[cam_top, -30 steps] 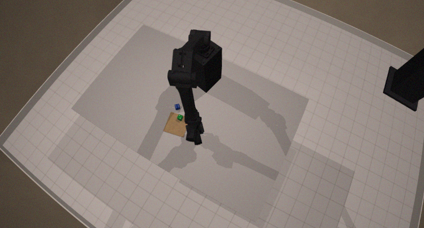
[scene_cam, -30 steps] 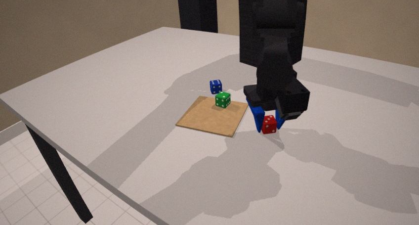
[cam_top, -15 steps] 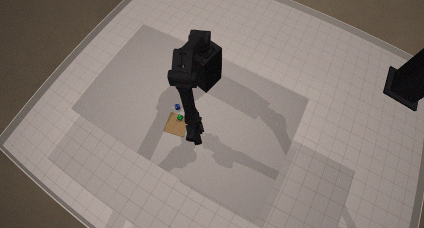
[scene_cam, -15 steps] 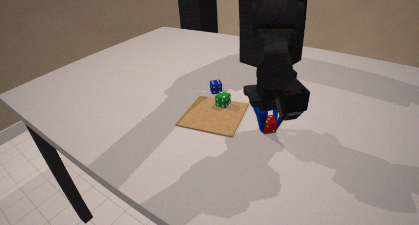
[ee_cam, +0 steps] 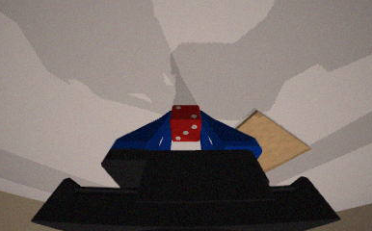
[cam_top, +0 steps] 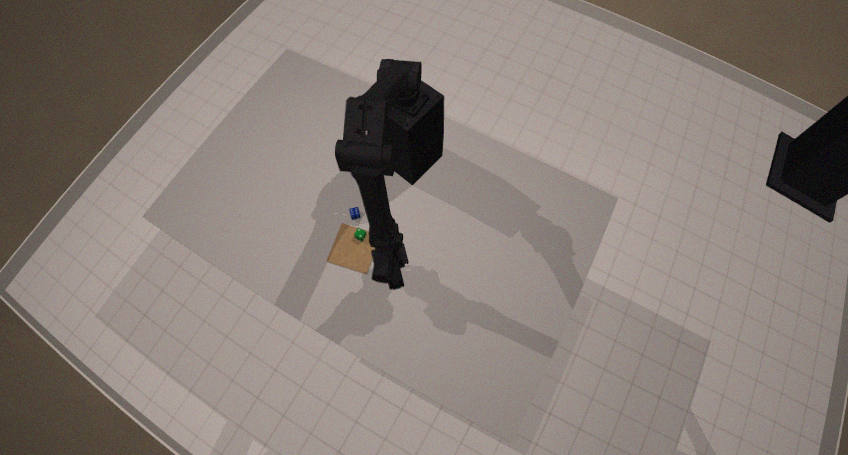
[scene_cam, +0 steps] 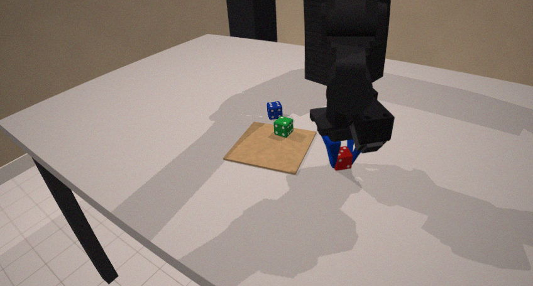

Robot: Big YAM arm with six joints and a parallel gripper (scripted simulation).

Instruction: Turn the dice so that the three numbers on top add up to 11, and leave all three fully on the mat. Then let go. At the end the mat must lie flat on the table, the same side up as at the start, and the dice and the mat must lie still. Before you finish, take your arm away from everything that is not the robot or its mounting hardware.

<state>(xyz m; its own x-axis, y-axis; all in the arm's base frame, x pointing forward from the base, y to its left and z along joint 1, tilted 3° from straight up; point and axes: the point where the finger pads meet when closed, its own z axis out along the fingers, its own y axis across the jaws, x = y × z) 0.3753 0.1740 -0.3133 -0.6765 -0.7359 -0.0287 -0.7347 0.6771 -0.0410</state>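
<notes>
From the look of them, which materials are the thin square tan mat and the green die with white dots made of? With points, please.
The thin square tan mat (cam_top: 349,253) (scene_cam: 267,148) (ee_cam: 276,141) looks like cork or leather, matt: its surface is faintly mottled, but the pictures do not settle which.
The green die with white dots (cam_top: 360,234) (scene_cam: 283,127) is probably plastic, evenly coloured with slightly rounded edges.

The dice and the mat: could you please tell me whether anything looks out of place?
The blue die sits on the table beyond the mat; it belongs on it. Otherwise, no damage is visible, and the mat looks flat.
</notes>
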